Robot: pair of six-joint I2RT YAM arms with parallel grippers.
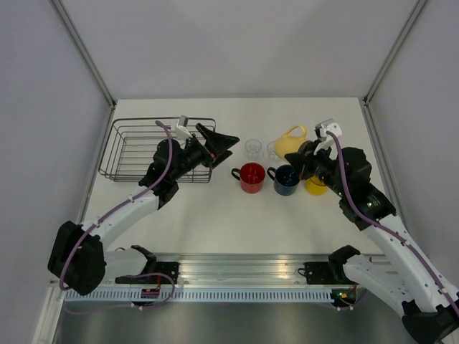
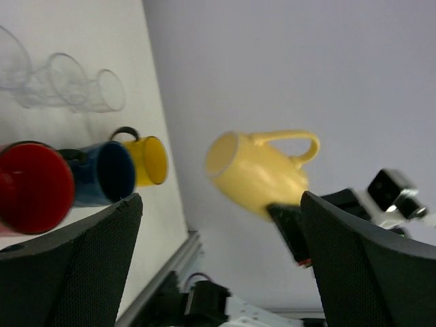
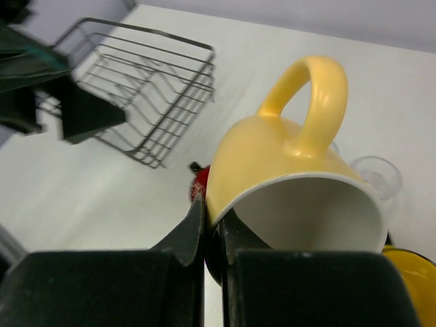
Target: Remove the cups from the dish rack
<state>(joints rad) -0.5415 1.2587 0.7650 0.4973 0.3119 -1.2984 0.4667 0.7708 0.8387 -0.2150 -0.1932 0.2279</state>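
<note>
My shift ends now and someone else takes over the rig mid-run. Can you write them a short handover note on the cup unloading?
Left end effector: open, holding nothing, beside the black wire dish rack.
Right end effector: shut on the rim of the pale yellow handled mug, held tilted off the table.
On the table right of the rack: red handled mug, blue handled mug, bright yellow handled mug, three clear transparent tumblers.
Done: rack looks empty.
Left: set the pale yellow mug down with the others.

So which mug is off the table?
The pale yellow mug, held tilted in the right gripper; the red mug, blue mug and bright yellow mug stand on the table.
</note>
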